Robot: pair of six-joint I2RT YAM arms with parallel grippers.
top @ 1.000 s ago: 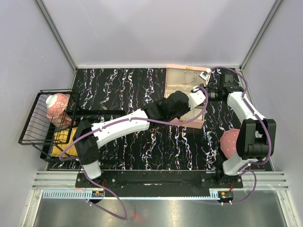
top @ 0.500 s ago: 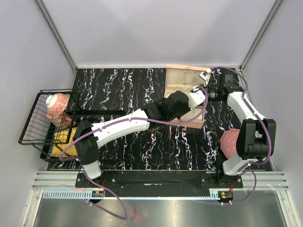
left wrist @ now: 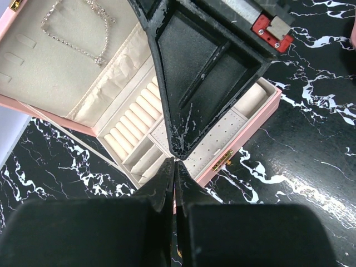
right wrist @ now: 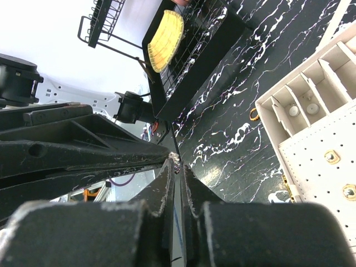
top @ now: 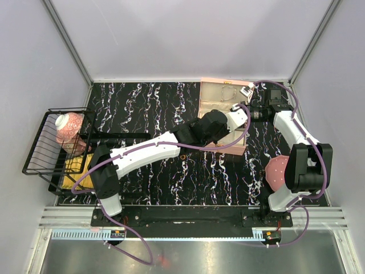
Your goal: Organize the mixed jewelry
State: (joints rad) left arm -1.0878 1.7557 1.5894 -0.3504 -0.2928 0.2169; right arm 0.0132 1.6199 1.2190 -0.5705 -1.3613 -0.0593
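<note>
Since a second ago hardly anything has shifted in the overhead view: both arms keep the same reach over the pink box, and nothing on the worktop has changed place.

The left end effector (left wrist: pixel 173 162) has its fingers pressed flat together with a small silvery piece of jewelry between them, its tips hanging over the front edge of the box (left wrist: pixel 261 119). The right end effector (right wrist: pixel 177 161) comes in from the opposite side, and its tip sits very close to the left one's. Its fingers are drawn almost together, with only a sliver of gap left. Whether something tiny is caught at the tips I cannot tell.

The box stands open on the black marbled worktop (top: pixel 148 97). A thin silver chain (left wrist: pixel 78 33) lies looped on the pale lining of its raised lid (left wrist: pixel 33 72). The tray below has a row of cream ring rolls (left wrist: pixel 133 119) and a perforated pad (right wrist: pixel 317 161), and two small gold studs (right wrist: pixel 332 157) sit on that pad. In the narrow divided slots beside the pad lie two small pale pieces (right wrist: pixel 293 110), one to a slot.

A small gold ring (right wrist: pixel 253 114) lies on the worktop just outside the box wall, apart from both end effectors.

Further out, a round pink dotted disc (top: pixel 276 171) rests near the right arm's base. At the far left a black wire rack (top: pixel 40 148) holds a yellow plate (right wrist: pixel 165 39) and a pink dotted bowl (top: pixel 68 127).
</note>
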